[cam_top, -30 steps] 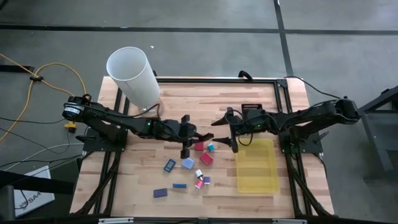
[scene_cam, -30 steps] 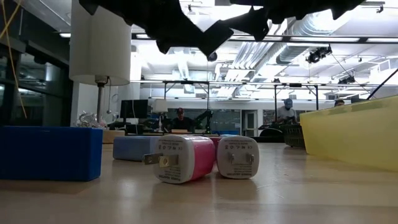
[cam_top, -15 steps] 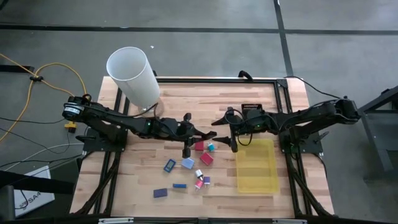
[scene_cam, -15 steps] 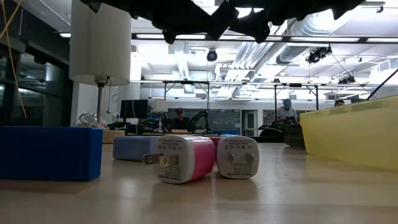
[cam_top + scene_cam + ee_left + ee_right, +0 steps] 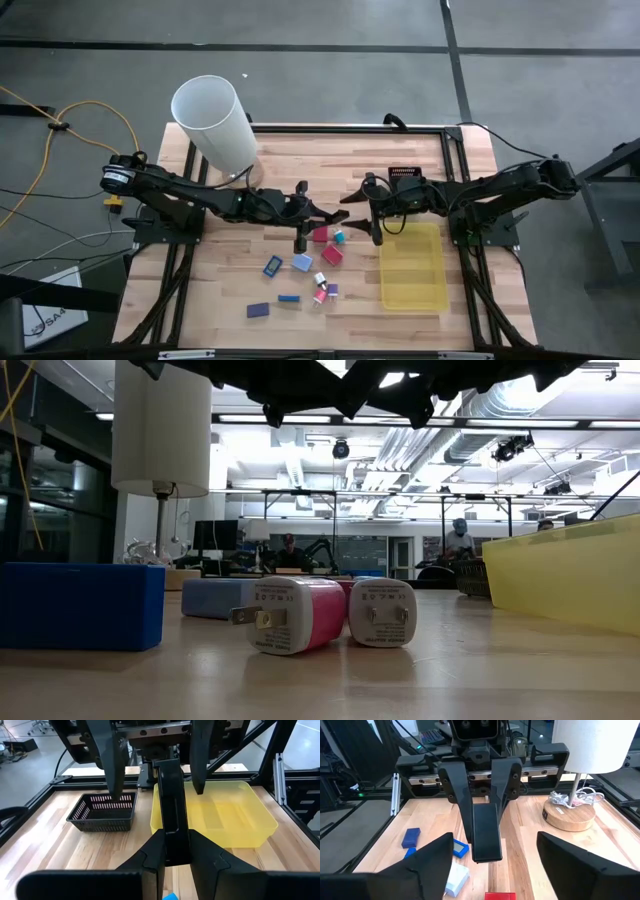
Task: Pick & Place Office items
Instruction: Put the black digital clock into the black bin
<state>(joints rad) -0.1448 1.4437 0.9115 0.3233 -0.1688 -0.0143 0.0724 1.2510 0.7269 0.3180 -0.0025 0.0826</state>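
- A pale wooden slatted tabletop (image 5: pixel 280 160) seen from above, with two dark robot arms reaching toward its middle from either side.
- The landmark is a yellow translucent rectangular tray (image 5: pixel 413 266), lying empty on the right arm's side of the tabletop.
- The office items (image 5: pixel 300 270), small hard blocks in red, pink, blue, cyan and white, are scattered on the wood beside the tray, toward the left arm; none is in the tray yet.
- Two of them, a pink-and-white plug-shaped block (image 5: pixel 290 616) and a white one (image 5: pixel 382 613), lie touching each other, as the table-level view shows; a flat blue block (image 5: pixel 80 605) sits apart from them.
- The left end effector (image 5: pixel 298 222) hangs above the pieces nearest the tray and is clamped on a long, flat black bar (image 5: pixel 171 815), held upright between its fingers.
- The right end effector (image 5: pixel 368 215) hovers just beyond the tray's far edge, fingers spread apart and holding nothing.
- A black mesh basket (image 5: pixel 104 812) stands just beside the tray's far end; a tall white cylinder on a wooden base (image 5: pixel 213 122) stands well away from the tray.
- The pieces look light, rigid and smooth, so probably slippery and easy to knock aside; gripping each across its flat opposite faces seems the safest hold.
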